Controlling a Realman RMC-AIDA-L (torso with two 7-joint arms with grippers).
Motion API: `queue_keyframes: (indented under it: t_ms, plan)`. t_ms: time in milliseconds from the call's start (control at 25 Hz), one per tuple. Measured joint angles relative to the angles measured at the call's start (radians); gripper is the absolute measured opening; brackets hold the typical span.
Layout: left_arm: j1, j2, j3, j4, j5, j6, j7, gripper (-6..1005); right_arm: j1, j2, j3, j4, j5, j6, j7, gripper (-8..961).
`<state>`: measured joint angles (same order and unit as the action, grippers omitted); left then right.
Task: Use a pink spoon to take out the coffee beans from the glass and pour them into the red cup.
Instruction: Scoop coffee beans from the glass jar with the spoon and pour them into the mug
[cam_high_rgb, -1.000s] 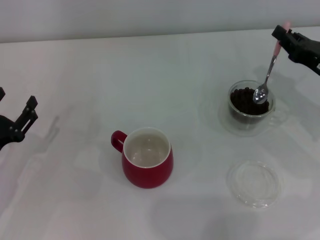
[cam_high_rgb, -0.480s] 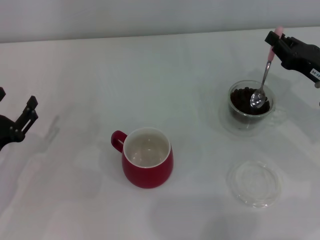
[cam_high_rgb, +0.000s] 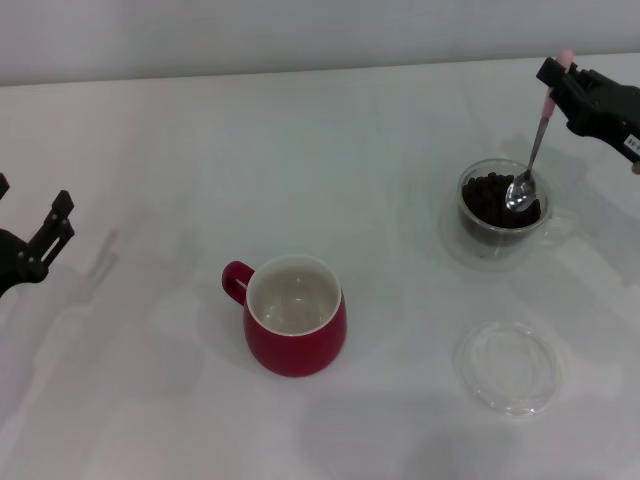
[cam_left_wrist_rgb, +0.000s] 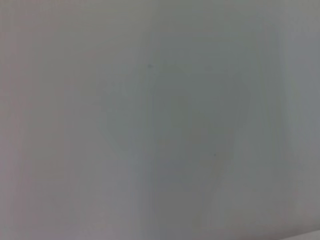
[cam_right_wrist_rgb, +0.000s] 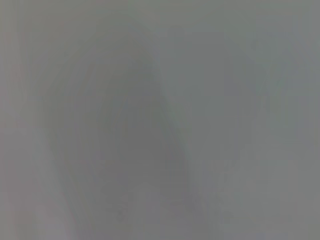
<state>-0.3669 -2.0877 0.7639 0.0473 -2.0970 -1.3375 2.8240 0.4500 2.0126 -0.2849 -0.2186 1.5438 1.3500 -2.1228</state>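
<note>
At the far right of the white table (cam_high_rgb: 300, 130), the right gripper (cam_high_rgb: 562, 82) is seen pinching the pale pink handle of the pink spoon (cam_high_rgb: 533, 150), whose thin metal neck slopes down and toward the robot's left so that the shiny bowl sits inside the mouth of the glass (cam_high_rgb: 502, 215), at or just over the coffee beans (cam_high_rgb: 485, 198). Whether any beans lie in the spoon's bowl cannot be told. The glass is stood upright on the right side of the table, with its clear handle turned to the right and the dark beans heaped within it. The red cup (cam_high_rgb: 295, 316) is placed upright nearer the middle of the table, well apart from the glass, its white inside bare and its loop handle pointed to the left. A flat clear round dish (cam_high_rgb: 508, 366) is laid on the table nearer the robot than the glass. The left gripper (cam_high_rgb: 48, 228) is held at the far left edge, well apart from everything, with its fingers spread. Only blank grey is shown in both wrist views.
</note>
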Motion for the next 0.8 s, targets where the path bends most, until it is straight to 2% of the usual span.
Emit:
queue_keyframes:
  t_ms: [440, 800]
  plan:
    - [-0.010, 0.001, 0.000, -0.003, 0.000, 0.000, 0.000, 761, 0.001, 0.002, 0.001, 0.056, 0.014, -0.045, 0.016, 148]
    - [-0.007, 0.002, 0.004, -0.003, 0.000, 0.006, 0.000, 762, 0.007, 0.000, 0.001, 0.061, 0.055, -0.137, 0.241, 148]
